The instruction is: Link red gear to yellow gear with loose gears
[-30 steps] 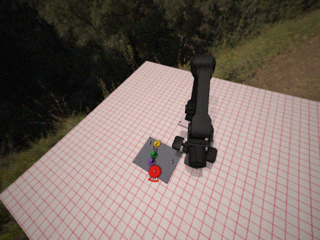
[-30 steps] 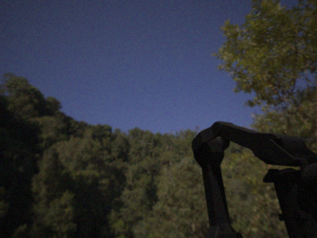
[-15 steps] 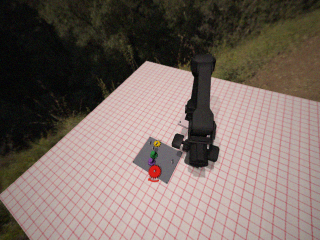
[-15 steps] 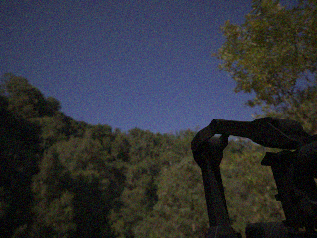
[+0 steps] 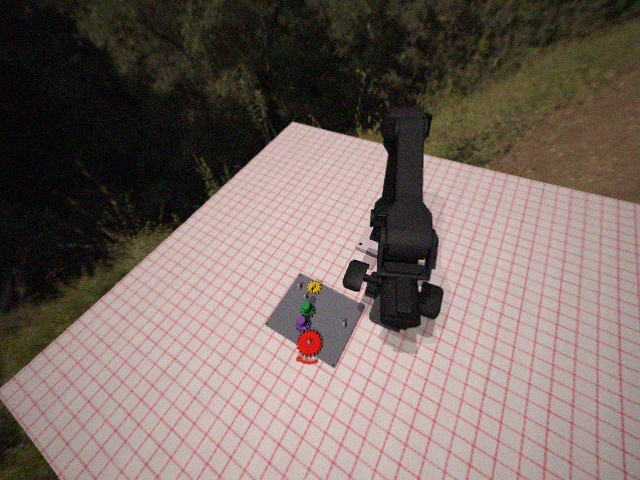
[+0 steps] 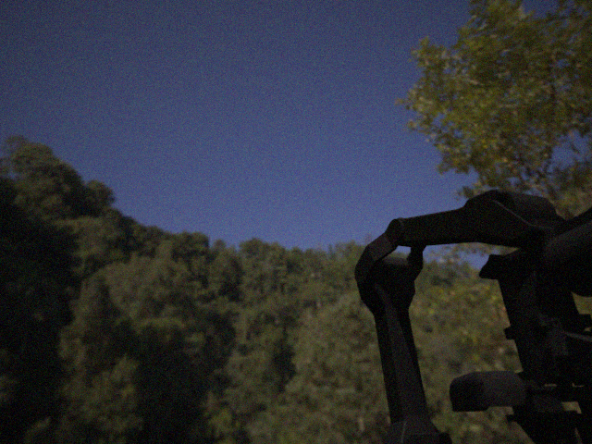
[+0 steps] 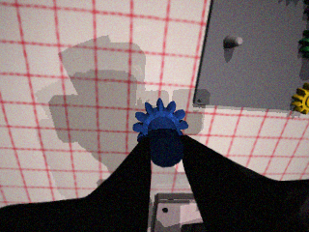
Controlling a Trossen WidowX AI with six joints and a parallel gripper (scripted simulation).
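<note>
My gripper (image 7: 164, 142) is shut on the knob of a blue gear (image 7: 160, 118) and holds it above the table, beside the grey board (image 5: 330, 343) (image 7: 270, 72). In the top view the arm hides the gear. On the board, the red gear (image 5: 309, 345) is at the near edge, then a purple gear (image 5: 302, 323), a green gear (image 5: 307, 308) and the yellow gear (image 5: 313, 289) (image 7: 304, 100) near the far edge. A bare peg (image 5: 306, 296) shows between green and yellow, another peg (image 5: 300, 285) at the far corner, and a third peg (image 5: 344, 322) (image 7: 234, 42) on the arm's side.
A pale plate (image 5: 364, 246) (image 7: 176, 213) with a dark hole lies beyond the board, partly behind the arm. The red arrow (image 5: 305, 362) lies beside the red gear. The exterior view shows only the dark arm, trees and sky.
</note>
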